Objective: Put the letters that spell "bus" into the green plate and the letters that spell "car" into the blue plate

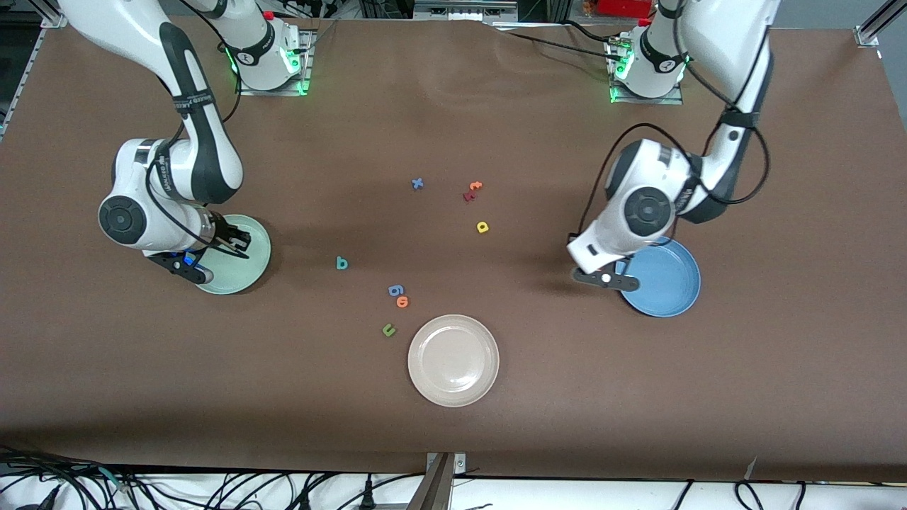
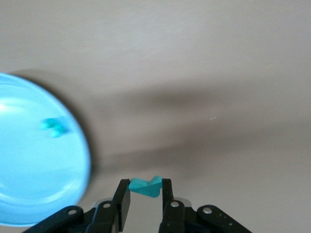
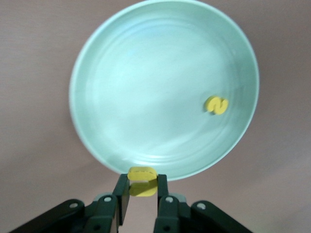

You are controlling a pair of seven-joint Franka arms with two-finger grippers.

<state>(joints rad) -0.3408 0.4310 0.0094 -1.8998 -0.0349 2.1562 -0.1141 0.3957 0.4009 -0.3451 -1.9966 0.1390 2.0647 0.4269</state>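
Front view, stock as we find it.

- Green plate [image 1: 244,273]: near the right arm's end of the table. In the right wrist view it holds one yellow "s" [image 3: 215,105], lying flat near the rim.
- Right gripper [image 3: 142,187]: over the green plate's rim, clenched on a yellow letter [image 3: 142,180], which we take for the "u". It stands on edge between the pads, its long axis running across from pad to pad.
- Blue plate [image 1: 673,283]: near the left arm's end of the table. In the left wrist view it holds one teal letter [image 2: 52,127], too blurred for us to read.
- Left gripper [image 2: 146,191]: over bare table just beside the blue plate's rim, clenched on a teal letter [image 2: 145,186], which we cannot read; its long axis runs from pad to pad, one end tipped up.
- Loose in mid-table: teal "b" [image 1: 342,263] and yellow "a" [image 1: 482,227], both flat. Strays: blue "g" [image 1: 395,290], orange "o" [image 1: 402,302], green "u" [image 1: 388,329], blue "x" [image 1: 417,183], orange "t" [image 1: 475,186], a dark red letter [image 1: 468,196].
- Cream-white plate [image 1: 453,360]: toward the camera edge, holding nothing.

Step in hand, by our judgement: both arms carrying a second letter to its plate. Next, each gripper should come well inside its rim, the left especially, then release; "b" and "a" remain.
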